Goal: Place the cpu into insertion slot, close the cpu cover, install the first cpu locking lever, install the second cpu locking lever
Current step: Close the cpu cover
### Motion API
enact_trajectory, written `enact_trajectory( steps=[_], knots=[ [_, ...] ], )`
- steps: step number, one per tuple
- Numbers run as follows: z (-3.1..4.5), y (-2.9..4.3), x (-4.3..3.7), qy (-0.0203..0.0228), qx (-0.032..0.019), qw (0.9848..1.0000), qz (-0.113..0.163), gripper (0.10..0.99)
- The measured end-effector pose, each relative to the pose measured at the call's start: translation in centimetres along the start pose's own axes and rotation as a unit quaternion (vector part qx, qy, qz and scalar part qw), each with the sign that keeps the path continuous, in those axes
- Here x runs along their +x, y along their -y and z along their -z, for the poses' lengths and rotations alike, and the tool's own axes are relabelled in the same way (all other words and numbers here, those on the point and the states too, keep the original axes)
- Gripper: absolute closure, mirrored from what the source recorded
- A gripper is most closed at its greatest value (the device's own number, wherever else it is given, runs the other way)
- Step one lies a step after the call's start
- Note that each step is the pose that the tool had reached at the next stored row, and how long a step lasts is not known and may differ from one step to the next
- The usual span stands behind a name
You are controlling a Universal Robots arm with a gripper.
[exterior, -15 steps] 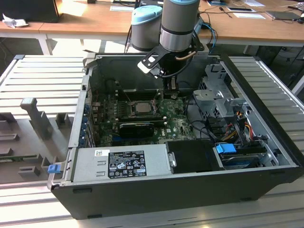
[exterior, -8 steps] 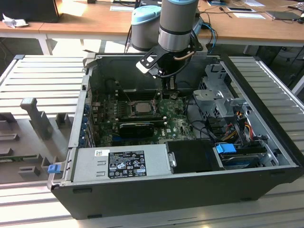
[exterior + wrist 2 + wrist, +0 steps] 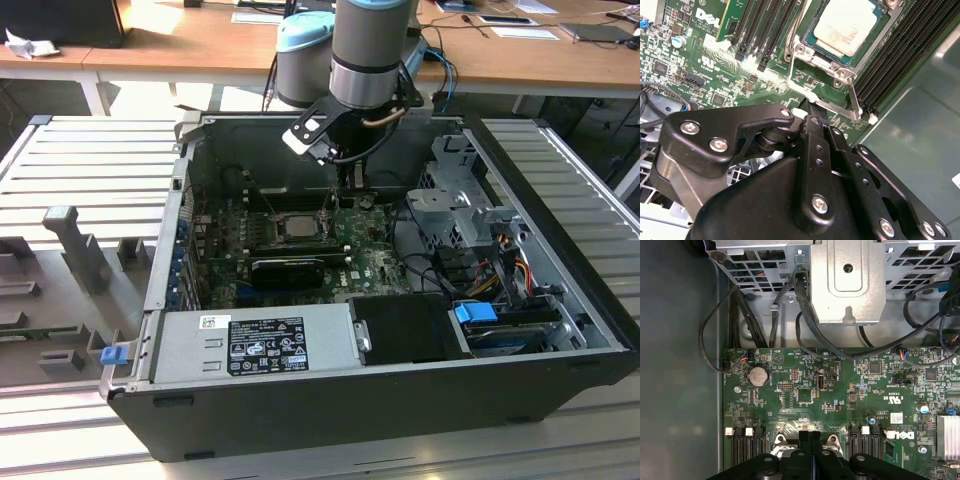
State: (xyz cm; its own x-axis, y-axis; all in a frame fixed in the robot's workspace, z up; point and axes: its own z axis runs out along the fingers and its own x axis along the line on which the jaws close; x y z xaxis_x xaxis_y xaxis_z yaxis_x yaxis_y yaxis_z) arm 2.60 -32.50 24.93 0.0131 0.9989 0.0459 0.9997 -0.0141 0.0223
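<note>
One gripper (image 3: pixel 812 111), clenched, tip met the cpu cover (image 3: pixel 821 75) at its edge farthest from the insertion slot (image 3: pixel 802 42); cover stood open. The cpu (image 3: pixel 847 25) sat in that slot. Step judged: closing the cover, which called for swinging it over the slot.

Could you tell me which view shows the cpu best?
The second wrist view: the cpu sits close and plain, silver top up, in the insertion slot. The exterior view shows it small and distant. In the first wrist view the hand blocks that spot.
</note>
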Motion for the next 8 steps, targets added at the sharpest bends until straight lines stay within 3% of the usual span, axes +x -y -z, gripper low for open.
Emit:
enact_trajectory(
  steps=[8],
  knots=[
    [0.01, 0.41, -0.01, 0.0, 0.0003, 1.0, 0.0, 0.98]
  ],
)
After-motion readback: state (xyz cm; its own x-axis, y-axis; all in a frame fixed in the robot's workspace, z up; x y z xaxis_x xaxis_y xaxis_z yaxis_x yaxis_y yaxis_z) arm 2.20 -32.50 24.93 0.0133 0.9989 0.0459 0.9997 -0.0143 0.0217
